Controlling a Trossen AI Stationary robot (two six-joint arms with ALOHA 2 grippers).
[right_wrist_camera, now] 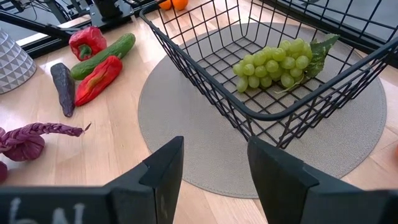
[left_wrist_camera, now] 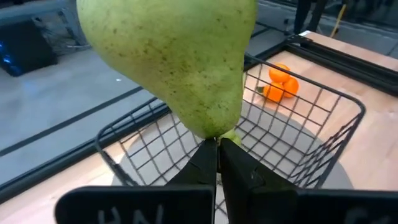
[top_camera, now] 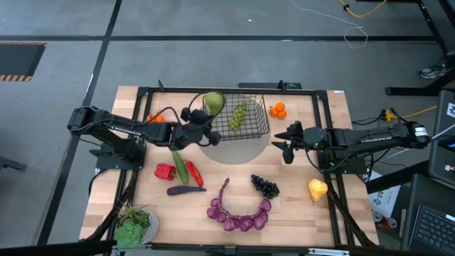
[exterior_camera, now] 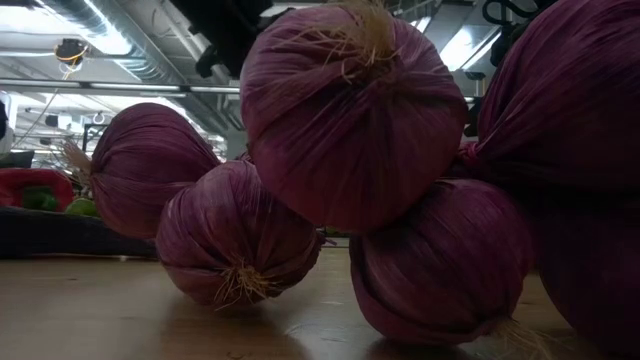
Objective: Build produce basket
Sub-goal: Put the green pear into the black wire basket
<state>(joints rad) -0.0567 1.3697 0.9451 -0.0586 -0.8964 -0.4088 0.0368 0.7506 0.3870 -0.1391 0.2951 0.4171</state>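
Basket (top_camera: 238, 117) of black wire mesh sits at the far middle of the bench (top_camera: 298, 213), on a round grey mat (top_camera: 234, 146), with the green grapes (top_camera: 238, 114) lying inside it. The left pincer (top_camera: 206, 114) is clenched on the narrow end of the green pear (top_camera: 213, 102), holding it over the basket's left rim; in the left wrist view the pear (left_wrist_camera: 171, 59) hangs above the open mesh. The right pincer (top_camera: 279, 146) waits just right of the mat, its fingers (right_wrist_camera: 165, 165) spread apart and holding nothing.

Three oranges (top_camera: 277, 110) lie right of the basket. Nearer the front lie a red pepper (top_camera: 165, 171), a cucumber (top_camera: 180, 167), a second red pepper (top_camera: 194, 173) and an aubergine (top_camera: 185, 190). The purple string (top_camera: 238, 213) curves along the front, with the dark grapes (top_camera: 264, 186) and the yellow pear (top_camera: 317, 189) to its right. A pot of lettuce (top_camera: 135, 226) stands at the front left corner.
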